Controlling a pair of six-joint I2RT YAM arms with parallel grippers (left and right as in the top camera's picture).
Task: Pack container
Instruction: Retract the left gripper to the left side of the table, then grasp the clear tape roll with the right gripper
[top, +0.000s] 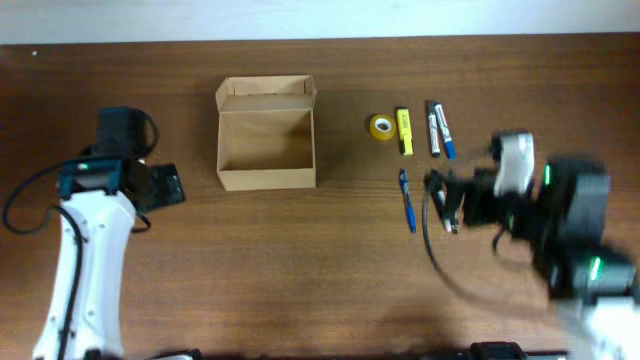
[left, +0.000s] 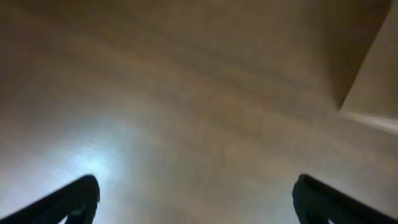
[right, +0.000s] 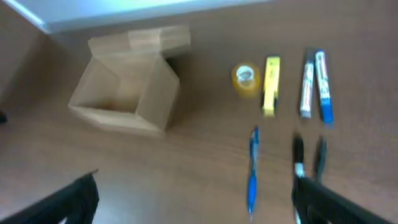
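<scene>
The container (top: 266, 172) is an open tan cardboard box with its lid flap folded back, and nothing shows inside it. It also shows in the right wrist view (right: 154, 99), and one corner shows in the left wrist view (left: 373, 81). To its right lie a yellow tape roll (top: 381, 127), a yellow highlighter (top: 403, 131), two markers (top: 439, 130) and a blue pen (top: 407, 199). My left gripper (top: 165, 185) is open and empty, left of the box. My right gripper (top: 445, 203) is open and empty, just right of the blue pen (right: 252, 171).
Two thin dark pens (right: 309, 157) lie beside the right finger in the right wrist view. The brown wooden table (top: 300, 270) ends at a pale wall strip along the far edge. A black cable (top: 20, 205) loops by the left arm.
</scene>
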